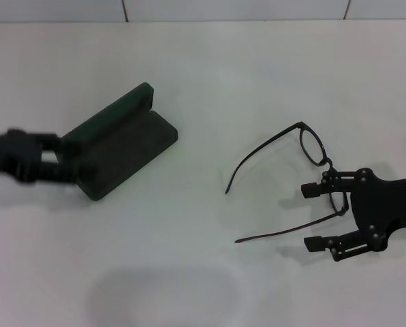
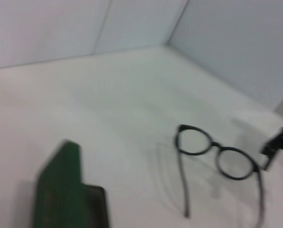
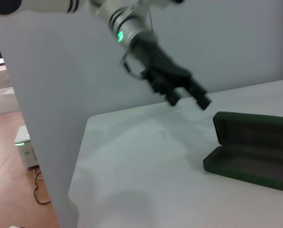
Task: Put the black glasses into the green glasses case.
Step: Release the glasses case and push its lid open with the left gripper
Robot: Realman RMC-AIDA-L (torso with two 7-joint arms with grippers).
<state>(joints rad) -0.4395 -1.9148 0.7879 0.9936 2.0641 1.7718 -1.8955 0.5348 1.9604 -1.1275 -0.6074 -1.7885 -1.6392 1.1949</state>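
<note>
The green glasses case (image 1: 125, 146) lies open on the white table (image 1: 203, 68), lid raised at its far side. It also shows in the left wrist view (image 2: 61, 185) and the right wrist view (image 3: 255, 152). The black glasses (image 1: 315, 146) lie unfolded at the right, temple arms pointing toward the case, and also show in the left wrist view (image 2: 217, 146). My right gripper (image 1: 317, 215) is open above the glasses, with nothing between its fingers. My left gripper (image 1: 65, 162) is open at the case's left end; in the right wrist view (image 3: 188, 100) it hangs well above the table behind the case.
A pale wall runs along the table's far edge (image 1: 203, 19). In the right wrist view the table's side edge (image 3: 80, 156) drops to a wooden floor with a small white device (image 3: 23, 142).
</note>
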